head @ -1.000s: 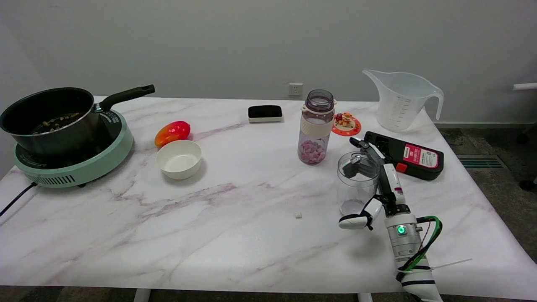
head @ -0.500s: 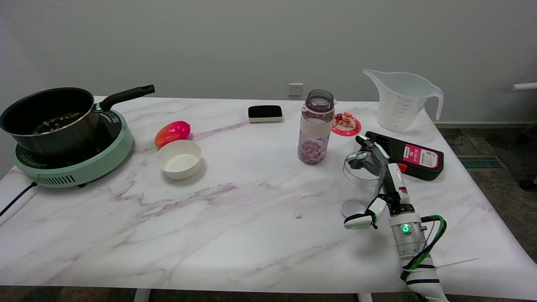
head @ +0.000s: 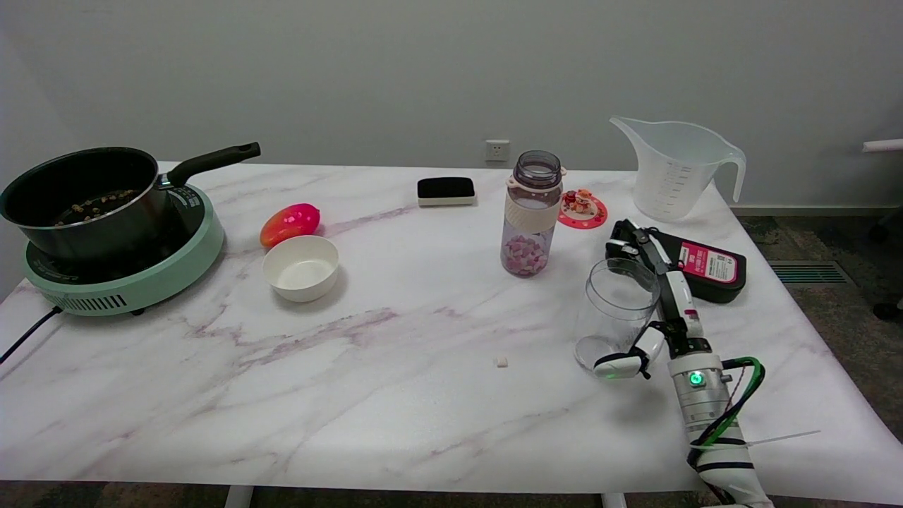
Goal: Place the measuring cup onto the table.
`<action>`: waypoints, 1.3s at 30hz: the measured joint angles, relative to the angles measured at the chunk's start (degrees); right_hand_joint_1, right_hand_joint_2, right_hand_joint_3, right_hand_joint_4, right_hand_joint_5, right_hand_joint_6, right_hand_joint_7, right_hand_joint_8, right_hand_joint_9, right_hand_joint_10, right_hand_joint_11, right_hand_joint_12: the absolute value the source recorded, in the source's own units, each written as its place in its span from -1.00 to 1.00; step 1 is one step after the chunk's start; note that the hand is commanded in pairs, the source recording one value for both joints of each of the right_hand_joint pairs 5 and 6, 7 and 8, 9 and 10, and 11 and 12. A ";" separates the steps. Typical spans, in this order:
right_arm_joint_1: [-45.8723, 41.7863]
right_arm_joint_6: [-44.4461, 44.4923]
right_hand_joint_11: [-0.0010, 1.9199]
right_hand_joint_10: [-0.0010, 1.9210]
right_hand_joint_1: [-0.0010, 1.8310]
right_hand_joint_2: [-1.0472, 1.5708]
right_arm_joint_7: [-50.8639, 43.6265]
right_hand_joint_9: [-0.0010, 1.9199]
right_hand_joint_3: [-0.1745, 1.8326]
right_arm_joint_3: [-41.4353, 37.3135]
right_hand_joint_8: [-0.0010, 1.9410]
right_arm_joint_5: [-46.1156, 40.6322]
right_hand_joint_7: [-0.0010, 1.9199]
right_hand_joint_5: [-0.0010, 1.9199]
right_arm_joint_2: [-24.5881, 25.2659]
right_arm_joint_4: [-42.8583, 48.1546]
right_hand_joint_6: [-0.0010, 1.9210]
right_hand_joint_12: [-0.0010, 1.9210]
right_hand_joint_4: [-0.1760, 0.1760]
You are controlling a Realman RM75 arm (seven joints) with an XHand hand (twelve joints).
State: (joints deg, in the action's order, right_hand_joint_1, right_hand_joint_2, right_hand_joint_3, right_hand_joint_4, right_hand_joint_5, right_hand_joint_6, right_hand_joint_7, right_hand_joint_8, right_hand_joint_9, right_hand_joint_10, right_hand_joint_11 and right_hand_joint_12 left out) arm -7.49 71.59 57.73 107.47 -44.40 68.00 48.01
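Bare desk (head: 395,395) left of your hand (head: 659,310); bottle (head: 532,215) and black case (head: 695,262) crowd far side.

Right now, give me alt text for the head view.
The right robot hand is open beside a clear cup standing on the marble table. Behind them stand a bottle and a big measuring jug; a pan sits on a green cooker at far left.

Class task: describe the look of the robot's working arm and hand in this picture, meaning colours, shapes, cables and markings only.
The right hand is black and white with slim segmented fingers and a small pink mark. The wrist is a silver cylinder with a green light. Green and dark cables loop beside it, over a white, black-banded arm.
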 measured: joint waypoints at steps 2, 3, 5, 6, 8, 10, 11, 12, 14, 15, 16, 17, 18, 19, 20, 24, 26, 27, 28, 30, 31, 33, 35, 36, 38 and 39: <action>0.00 -0.24 -0.44 -0.53 0.19 -0.76 0.27 -0.53 -0.14 -0.27 -0.56 -0.14 -0.55 -0.88 -0.22 -0.11 -0.88 -0.44 0.00; 0.00 -0.35 -0.44 -0.53 0.20 -0.76 0.40 -0.53 -0.13 -0.41 -0.56 -0.32 -0.56 -0.88 -0.33 -0.18 -0.88 -0.44 0.00; -0.01 -0.52 -0.43 -0.53 0.21 -0.76 0.66 -0.53 -0.12 -0.66 -0.57 -0.73 -0.56 -0.87 -0.54 -0.29 -0.87 -0.43 0.00; -0.04 -0.63 -0.43 -0.53 0.22 -0.77 0.77 -0.53 -0.11 -0.79 -0.57 -0.99 -0.56 -0.86 -0.63 -0.36 -0.86 -0.44 0.00; -0.16 -0.78 -0.44 -0.53 0.23 -0.77 0.99 -0.53 -0.10 -1.05 -0.57 -1.62 -0.56 -0.87 -0.92 -0.45 -0.87 -0.44 0.00; -0.28 -0.93 -0.44 -0.53 0.23 -0.77 1.17 -0.52 -0.09 -1.27 -0.57 -2.24 -0.56 -0.87 -1.24 -0.47 -0.87 -0.44 0.00; -0.37 -1.00 -0.44 -0.52 0.23 -0.77 1.27 -0.52 -0.07 -1.41 -0.57 -2.65 -0.56 -0.87 -1.50 -0.45 -0.87 -0.44 0.00; -0.46 -1.06 -0.44 -0.52 0.24 -0.77 1.38 -0.52 -0.07 -1.50 -0.57 -3.03 -0.56 -0.87 -1.73 -0.40 -0.87 -0.44 0.00; -0.67 -1.15 -0.44 -0.52 0.24 -0.77 1.64 -0.52 -0.08 -1.69 -0.57 -3.79 -0.56 -0.87 -2.30 -0.11 -0.87 -0.44 0.00; -0.78 -1.16 -0.44 -0.52 0.24 -0.77 1.77 -0.52 -0.08 -1.78 -0.57 -4.20 -0.56 -0.87 -2.60 0.08 -0.87 -0.44 0.00; -0.90 -1.16 -0.43 -0.51 0.24 -0.77 1.88 -0.51 -0.08 -1.85 -0.57 -4.51 -0.56 -0.87 -2.86 0.27 -0.87 -0.43 0.00; -1.09 -1.17 -0.42 -0.51 0.24 -0.77 2.04 -0.51 -0.08 -1.92 -0.57 -5.01 -0.56 -0.87 -3.27 0.55 -0.87 -0.42 0.00; -1.29 -1.17 -0.42 -0.51 0.25 -0.76 2.14 -0.51 -0.09 -1.99 -0.57 -5.42 -0.56 -0.87 -3.61 0.80 -0.87 -0.42 0.00; -1.55 -1.18 -0.42 -0.51 0.25 -0.76 2.28 -0.51 -0.08 -2.08 -0.56 -5.91 -0.56 -0.87 -4.02 1.11 -0.87 -0.42 0.00; -1.80 -1.18 -0.41 -0.51 0.25 -0.75 2.40 -0.51 -0.07 -2.16 -0.56 -6.28 -0.56 -0.87 -4.37 1.39 -0.87 -0.42 0.00; -3.29 -1.28 -0.39 -0.48 0.29 -0.64 3.01 -0.48 -0.05 -2.93 -0.55 -7.93 -0.55 -0.89 -6.09 2.78 -0.89 -0.39 0.00; -4.29 -1.42 -0.23 -0.37 0.32 -0.47 3.31 -0.37 -0.03 -3.72 -0.49 -8.58 -0.48 -0.85 -6.99 3.46 -0.85 -0.23 0.00; -4.76 -1.46 -0.18 -0.34 0.32 -0.43 3.44 -0.34 -0.02 -4.18 -0.46 -8.84 -0.45 -0.81 -7.38 3.79 -0.81 -0.18 0.00; -5.32 -1.54 -0.13 -0.30 0.33 -0.38 3.59 -0.30 -0.01 -4.79 -0.38 -9.13 -0.37 -0.80 -7.82 4.24 -0.80 -0.13 0.00; -6.38 -1.75 -0.04 -0.23 0.34 -0.31 3.87 -0.23 -0.01 -6.16 -0.24 -9.60 -0.24 -0.80 -8.57 5.08 -0.80 -0.04 0.00; -6.81 -1.86 -0.02 -0.18 0.35 -0.29 3.96 -0.18 -0.02 -6.84 -0.23 -9.72 -0.23 -0.81 -8.86 5.41 -0.81 -0.02 0.00; -7.96 -2.33 -0.02 -0.13 0.38 -0.28 4.21 -0.13 -0.05 -8.94 -0.25 -10.11 -0.24 -0.85 -9.57 6.24 -0.85 -0.02 0.00; -9.09 -2.97 -0.02 -0.11 0.40 -0.27 4.41 -0.11 0.04 -11.55 -0.24 -10.38 -0.23 -0.87 -10.25 7.07 -0.87 -0.02 0.00; -9.59 -3.35 -0.01 -0.09 0.42 -0.26 4.51 -0.09 0.07 -12.68 -0.22 -10.51 -0.22 -0.88 -10.53 7.37 -0.88 -0.01 0.00; -10.53 -4.26 -0.01 -0.08 0.43 -0.25 4.68 -0.08 0.08 -15.26 -0.21 -10.71 -0.20 -0.88 -11.18 8.01 -0.88 -0.01 0.00; -11.02 -4.74 0.00 -0.06 0.44 -0.25 4.73 -0.06 0.08 -16.44 -0.19 -10.80 -0.19 -0.89 -11.51 8.28 -0.89 0.00 0.00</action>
State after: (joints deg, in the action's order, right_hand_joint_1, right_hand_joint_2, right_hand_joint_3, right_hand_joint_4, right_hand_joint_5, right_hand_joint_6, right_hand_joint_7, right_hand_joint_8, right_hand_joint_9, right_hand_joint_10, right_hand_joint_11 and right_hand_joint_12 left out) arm -18.51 66.85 62.46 91.03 -55.20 56.49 56.29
